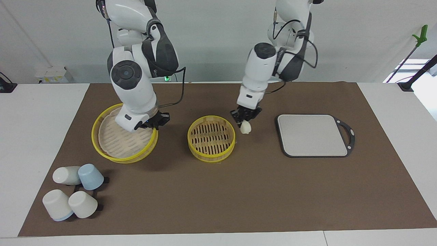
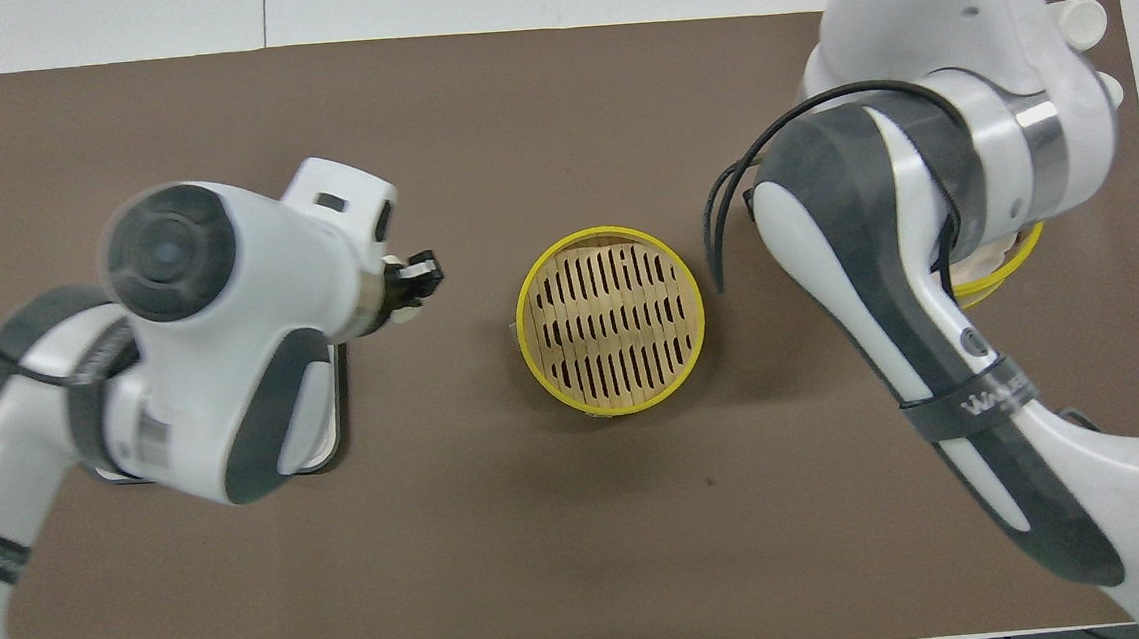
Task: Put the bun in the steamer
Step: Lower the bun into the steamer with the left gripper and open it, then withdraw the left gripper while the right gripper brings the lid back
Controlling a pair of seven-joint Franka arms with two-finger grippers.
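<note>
The steamer (image 1: 211,138) is a round yellow-rimmed bamboo basket with a slatted base. It stands open and empty at the middle of the brown mat and also shows in the overhead view (image 2: 610,319). My left gripper (image 1: 245,119) is shut on the small cream-white bun (image 1: 245,127). It holds the bun well above the mat, just beside the steamer's rim, between the steamer and the grey board. My right gripper (image 1: 156,122) is shut on the rim of the steamer lid (image 1: 119,138). It holds the lid tilted above the mat toward the right arm's end.
A flat grey board with a black handle (image 1: 312,135) lies toward the left arm's end. Several upturned cups (image 1: 73,194) sit on a black rack, farther from the robots, at the right arm's end. The lid's rim (image 2: 1012,263) peeks out under the right arm.
</note>
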